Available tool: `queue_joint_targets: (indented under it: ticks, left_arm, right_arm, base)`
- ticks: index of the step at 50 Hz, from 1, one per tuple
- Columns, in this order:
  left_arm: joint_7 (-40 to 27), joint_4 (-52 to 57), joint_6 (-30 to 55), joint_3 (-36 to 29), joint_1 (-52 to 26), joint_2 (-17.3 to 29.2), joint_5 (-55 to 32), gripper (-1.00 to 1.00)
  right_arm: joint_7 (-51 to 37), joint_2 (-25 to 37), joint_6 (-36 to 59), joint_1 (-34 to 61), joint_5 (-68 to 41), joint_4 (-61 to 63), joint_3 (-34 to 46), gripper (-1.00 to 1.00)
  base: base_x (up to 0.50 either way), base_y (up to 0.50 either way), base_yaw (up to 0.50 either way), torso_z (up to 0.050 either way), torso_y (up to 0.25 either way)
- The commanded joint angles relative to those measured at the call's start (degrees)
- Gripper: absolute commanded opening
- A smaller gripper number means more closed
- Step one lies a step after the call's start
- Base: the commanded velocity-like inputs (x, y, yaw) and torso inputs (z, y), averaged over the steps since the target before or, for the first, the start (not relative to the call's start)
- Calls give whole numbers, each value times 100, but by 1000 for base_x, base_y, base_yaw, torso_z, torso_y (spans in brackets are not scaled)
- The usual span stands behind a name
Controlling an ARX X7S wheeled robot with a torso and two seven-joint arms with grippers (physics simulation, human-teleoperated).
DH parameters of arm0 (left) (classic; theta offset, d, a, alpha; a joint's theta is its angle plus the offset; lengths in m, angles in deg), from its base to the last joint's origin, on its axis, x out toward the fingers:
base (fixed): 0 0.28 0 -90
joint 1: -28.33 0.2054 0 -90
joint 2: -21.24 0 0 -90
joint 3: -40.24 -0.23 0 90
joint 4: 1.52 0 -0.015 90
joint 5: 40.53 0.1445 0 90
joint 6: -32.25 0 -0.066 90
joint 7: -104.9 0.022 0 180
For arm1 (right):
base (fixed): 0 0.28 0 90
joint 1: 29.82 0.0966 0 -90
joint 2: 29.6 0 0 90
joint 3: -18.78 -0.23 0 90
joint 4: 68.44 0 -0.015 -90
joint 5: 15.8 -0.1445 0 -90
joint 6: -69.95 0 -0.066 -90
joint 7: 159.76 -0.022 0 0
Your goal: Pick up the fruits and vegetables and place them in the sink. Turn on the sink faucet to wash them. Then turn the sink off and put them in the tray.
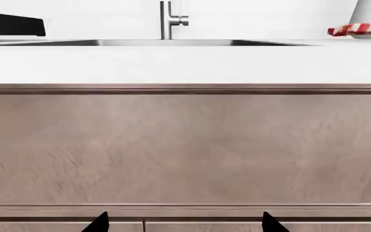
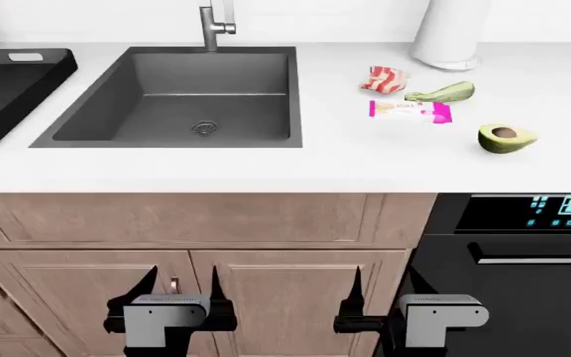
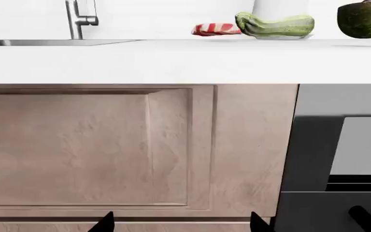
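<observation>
On the white counter's right part lie a halved avocado and a pale green zucchini. The dark grey sink sits in the counter's left half, its steel faucet behind it. A black tray rests at the far left. Both grippers hang low in front of the cabinet doors, well below the counter: my left gripper and my right gripper are open and hold nothing.
A pink snack bar wrapper and a red-and-white bacon piece lie beside the zucchini. A white cylinder stands at the back right. A black oven fills the space below the counter at right.
</observation>
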Motion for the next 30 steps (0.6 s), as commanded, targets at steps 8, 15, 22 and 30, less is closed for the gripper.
queue_joint_targets:
  ticks: [8, 15, 22, 30]
  left_arm:
    - [-247, 491, 324, -305, -75, 262, -57, 100]
    - [-331, 1493, 1339, -424, -342, 367, -59, 100]
    - [-337, 2471, 2445, -422, -824, 477, -178, 100]
    - [-277, 3027, 3351, -283, -1300, 586, -499, 100]
  right_arm:
    - [-228, 255, 372, 67, -226, 329, 255, 100]
    - [-233, 443, 1153, 182, -432, 1228, 205, 100]
    - [-255, 697, 2095, 468, -521, 2131, 191, 100]
    - [-172, 932, 2765, 770, -752, 2864, 76, 100]
  base:
    - [0, 0, 0, 0, 0]
    - [0, 0, 0, 0, 0]
    - [0, 0, 0, 0, 0]
    - [0, -5, 0, 0, 0]
